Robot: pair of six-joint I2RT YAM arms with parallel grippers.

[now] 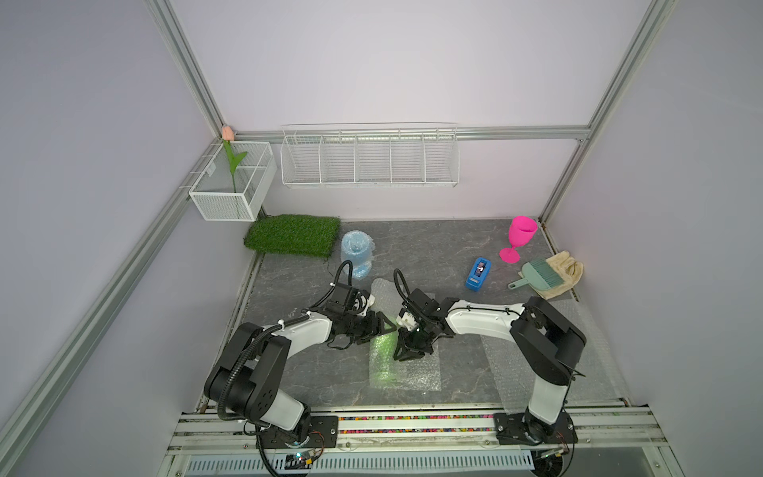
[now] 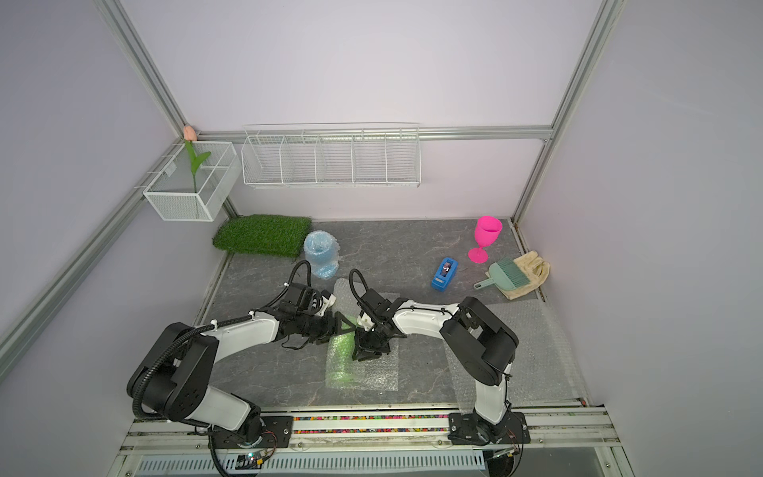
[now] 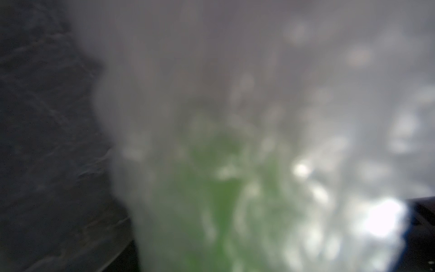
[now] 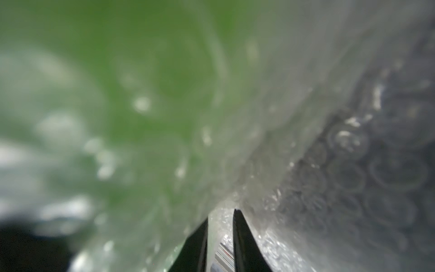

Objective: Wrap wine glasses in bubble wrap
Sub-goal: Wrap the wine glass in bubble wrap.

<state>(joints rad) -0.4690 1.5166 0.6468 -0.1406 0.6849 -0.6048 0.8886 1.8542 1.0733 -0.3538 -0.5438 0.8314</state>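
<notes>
Top views: your green glass lies on its side, rolled in wrap, well left of the dispenser and nearer the arm bases. Your left gripper sits at the bundle's far end. Its jaws look spread, but you can't tell whether they hold anything. Your right gripper points down at the bundle's right edge, over the sheet. The blue glass stands wrapped, farther left of the dispenser and a bit behind it. The pink glass stands upright and bare, just right of and behind the dispenser. A spare sheet lies flat to the right of the dispenser, toward the bases, partly under the right arm. A brush lies on a glove, right of the dispenser. Both top views show the same layout.

Left wrist: all blur. The green glass shows through wrap close to the lens, with dark table beside it. The jaws can't be read here.

Right wrist: the right gripper has its fingers nearly together, with wrap showing between them. The green glass fills the frame behind the wrap.
</notes>
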